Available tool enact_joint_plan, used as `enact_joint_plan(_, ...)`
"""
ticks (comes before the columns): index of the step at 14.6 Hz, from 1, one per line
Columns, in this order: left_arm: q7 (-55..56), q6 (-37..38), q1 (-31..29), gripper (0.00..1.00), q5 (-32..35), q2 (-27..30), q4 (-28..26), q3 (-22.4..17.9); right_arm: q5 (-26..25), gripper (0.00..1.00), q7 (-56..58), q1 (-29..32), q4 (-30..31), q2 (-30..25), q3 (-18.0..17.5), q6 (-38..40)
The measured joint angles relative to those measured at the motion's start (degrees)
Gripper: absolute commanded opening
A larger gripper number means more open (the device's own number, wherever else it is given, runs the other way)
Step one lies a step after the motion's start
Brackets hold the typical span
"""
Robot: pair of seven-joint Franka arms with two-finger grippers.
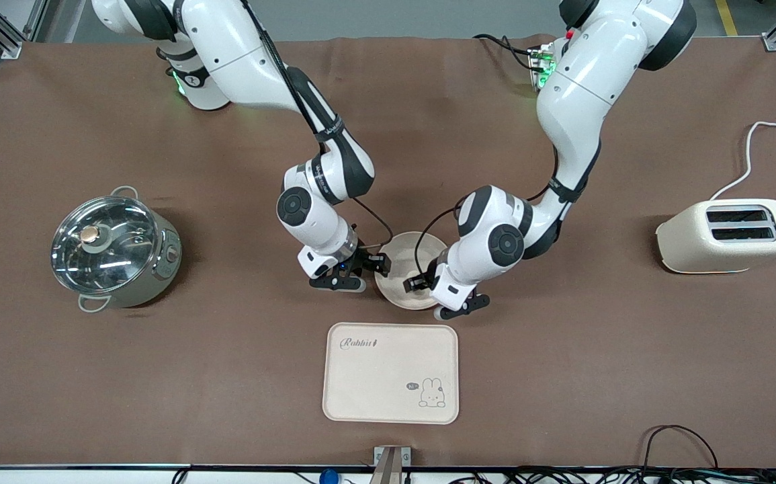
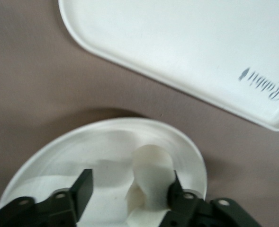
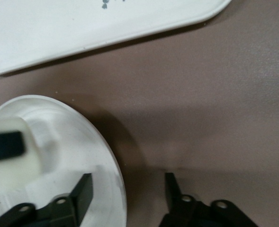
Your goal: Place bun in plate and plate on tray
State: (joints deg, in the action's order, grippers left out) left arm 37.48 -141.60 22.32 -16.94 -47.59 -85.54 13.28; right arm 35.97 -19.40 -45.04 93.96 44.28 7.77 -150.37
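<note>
The round cream plate (image 1: 404, 294) lies on the table just farther from the front camera than the Rabbit tray (image 1: 391, 373). The pale bun (image 2: 151, 175) lies in the plate (image 2: 82, 146); in the front view the left hand hides it. My left gripper (image 1: 422, 282) is low over the plate, open (image 2: 130, 182), with the bun between its fingers and against one of them. My right gripper (image 1: 377, 264) is open (image 3: 128, 184) and straddles the plate's rim (image 3: 108, 156), one finger over the plate, one over the table. The bun (image 3: 16, 170) and the tray (image 3: 82, 23) show there too.
A steel pot with a glass lid (image 1: 113, 245) stands toward the right arm's end of the table. A cream toaster (image 1: 727, 235) with a white cord stands toward the left arm's end. The tray's corner (image 2: 177, 47) lies close to the plate.
</note>
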Motion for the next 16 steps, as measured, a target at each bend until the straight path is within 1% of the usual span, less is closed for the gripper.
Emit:
enact_joint_plan(1,0.0,0.0,-0.2,1.00,0.0,0.1,0.3,-0.1,0.0,0.00,0.0,-0.2,-0.1,0.2,0.0,-0.2)
enact_joint_plan(6,-0.1,0.1,0.0,1.00,0.0,0.3,0.4,-0.1,0.0,0.00,0.0,-0.7,-0.7,0.8,-0.1,-1.9)
enact_joint_plan(8,-0.3,0.7,0.0,1.00,1.5,0.4,0.5,-0.1,0.0,0.00,0.0,-0.7,-1.2,0.9,0.0,-1.9)
enact_joint_plan(9,-0.3,2.9,-0.3,1.00,4.5,1.0,0.8,-0.2,0.0,0.00,0.0,-0.7,-1.4,0.9,0.1,-1.9)
enact_joint_plan(11,-0.2,10.7,-1.9,1.00,13.1,3.1,3.2,-0.3,0.0,0.00,0.0,-0.7,-1.8,0.9,0.1,-1.9)
enact_joint_plan(13,-2.6,18.8,-4.8,1.00,19.3,7.1,5.6,-0.2,0.0,0.00,0.1,-0.7,-2.1,0.9,0.2,-1.9)
enact_joint_plan(16,-13.0,26.2,-9.8,1.00,21.0,14.2,6.0,-0.3,0.0,0.00,0.7,-0.6,-2.9,0.9,0.5,-2.1)
